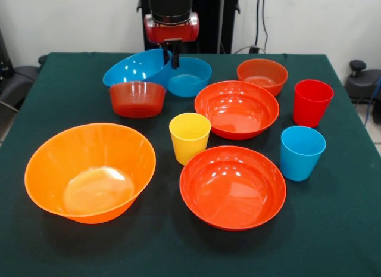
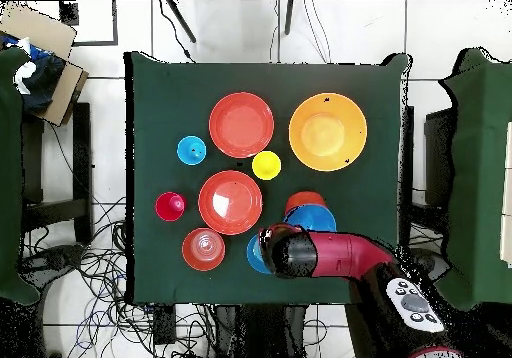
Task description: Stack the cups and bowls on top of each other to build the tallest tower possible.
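- My gripper (image 1: 171, 55) hangs at the far side of the table, its dark fingers down at the spot where the rims of the two blue bowls meet. From the front it looks pinched on the rim of the large blue bowl (image 1: 136, 67), but I cannot tell for certain whether it is clenched or merely touching; from overhead the arm covers the spot.
- That large blue bowl sits tilted, its mouth turned toward the camera, leaning on the small red-orange bowl (image 1: 137, 99) in front of it. I judge the tilt comes from the rim being lifted or pushed at the gripper's side.
- The small blue bowl (image 1: 189, 77) stands just beside it, upright, rims touching or overlapping.
- No tower exists yet; everything else stands singly on the green table (image 1: 333, 229).
- The huge orange bowl (image 1: 90, 171) is at the near side, well apart from the gripper. As the widest piece I would take it for the base.
- The two wide shallow red-orange bowls (image 1: 237, 109) lie in the middle, one behind the other, with the yellow cup (image 1: 190, 137) just beside both.
- The second small red-orange bowl (image 1: 262, 75) is at the far side, near the red cup (image 1: 312, 102); the light blue cup (image 1: 302, 152) stands in front of that.
- All three cups are upright, mouths up, so they could nest last.
- My worry: a rim pinch on glossy plastic may slip.
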Controlling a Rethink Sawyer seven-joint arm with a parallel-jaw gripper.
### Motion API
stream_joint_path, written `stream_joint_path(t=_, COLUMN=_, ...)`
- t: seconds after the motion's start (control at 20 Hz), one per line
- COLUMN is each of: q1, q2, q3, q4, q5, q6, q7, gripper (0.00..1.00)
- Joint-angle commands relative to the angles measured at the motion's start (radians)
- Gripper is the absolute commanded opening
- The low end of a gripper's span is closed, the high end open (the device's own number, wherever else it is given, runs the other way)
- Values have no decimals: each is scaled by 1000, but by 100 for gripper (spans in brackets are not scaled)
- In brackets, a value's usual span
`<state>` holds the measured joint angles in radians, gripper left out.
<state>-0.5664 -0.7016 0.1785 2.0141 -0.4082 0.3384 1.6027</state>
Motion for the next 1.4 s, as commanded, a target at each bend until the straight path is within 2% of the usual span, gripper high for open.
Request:
stream_joint_path(t=0.05, q1=15, q2=-90, q3=68, q4=-24, q5=74, q6=109, q7=83, gripper=0)
stream_joint_path(t=0.65, q1=-25, q2=-52, q3=99, q4=-4, q5=104, q6=77, q7=61, gripper=0)
stream_joint_path(t=1.4, q1=-12, q2=-33, q3=113, q4=-48, q5=109, q6=86, q7=47, gripper=0)
